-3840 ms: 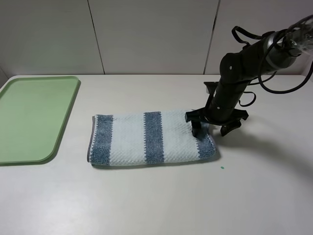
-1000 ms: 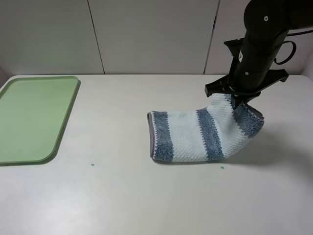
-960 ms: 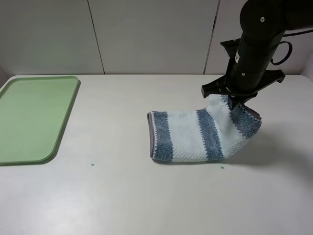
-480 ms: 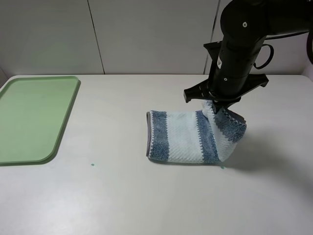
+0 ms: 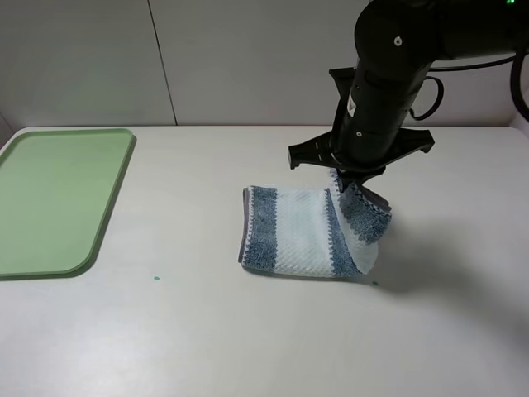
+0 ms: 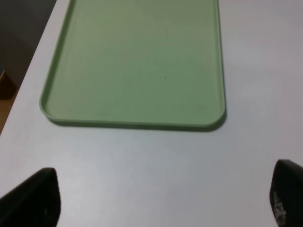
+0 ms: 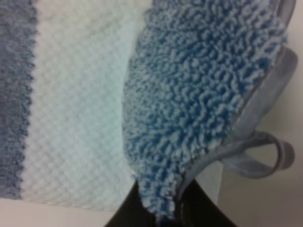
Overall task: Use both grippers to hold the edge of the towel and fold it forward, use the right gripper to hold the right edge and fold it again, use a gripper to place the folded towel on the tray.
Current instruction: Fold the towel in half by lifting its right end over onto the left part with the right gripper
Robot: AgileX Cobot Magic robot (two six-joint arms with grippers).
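Black right gripper (image 5: 357,179) fingers clamp your striped blue-grey/white terry towel (image 5: 289,236) by its right edge, raised off the white counter (image 5: 248,331) centre to fold leftward; left gripper (image 6: 161,195) fingers wide, empty, near light green tray (image 6: 132,61)

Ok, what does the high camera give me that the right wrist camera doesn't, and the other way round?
Only the high view: the green tray at far left, the whole outline of the towel, which lies clear of the tray, and the right arm above it. Only the right wrist view: a close look at the right gripper pinched shut on the towel's blue corner, and a grey hem loop hanging free. Both: the towel's right end lifted and curling over the flat part.
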